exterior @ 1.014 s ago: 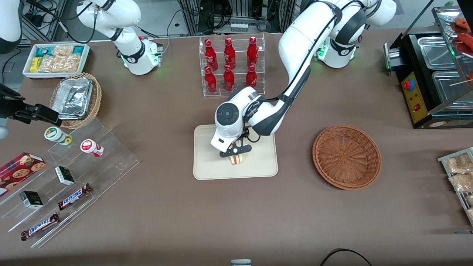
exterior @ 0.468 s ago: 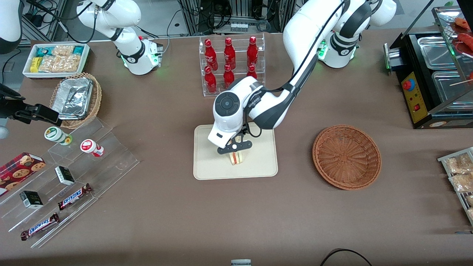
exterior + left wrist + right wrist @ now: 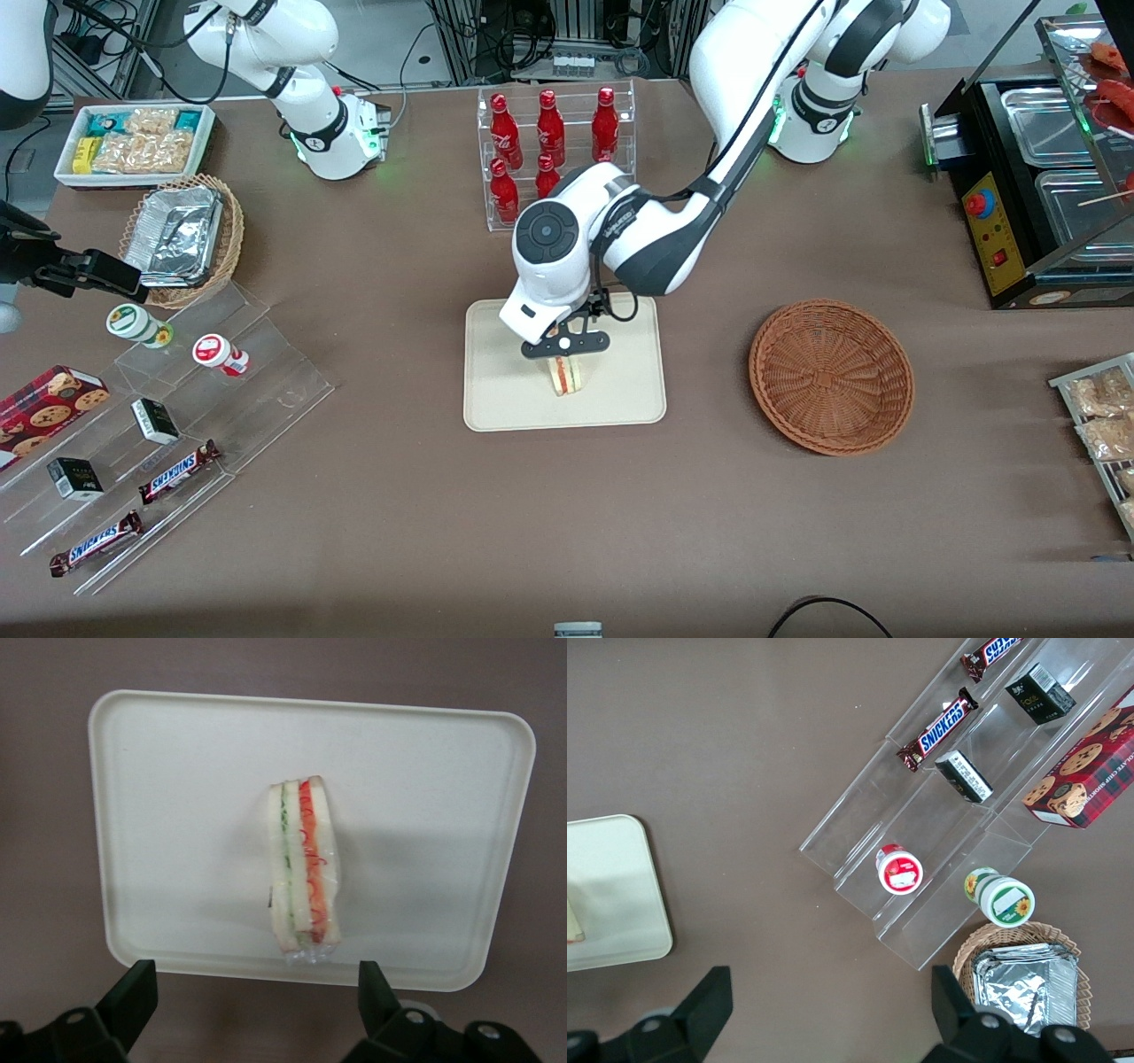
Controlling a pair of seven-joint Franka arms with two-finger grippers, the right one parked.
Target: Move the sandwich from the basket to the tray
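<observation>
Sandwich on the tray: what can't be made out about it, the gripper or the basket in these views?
- Sandwich: front view, upper part covered by the gripper; its wrap label is too small to read in the left wrist view.
- Gripper: left wrist view, open fingers show, body cut off by the edge.
- Tray: front view, partly hidden by the arm.
- Basket: only in the front view, nothing visible in it.

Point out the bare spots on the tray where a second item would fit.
The sandwich stands mid-tray on its edge. Bare cream surface lies on both sides of it, out to the tray's short rims, plus a strip on the side away from the cola bottle rack. The open gripper hovers above the sandwich, crowding the middle. The basket is empty.
</observation>
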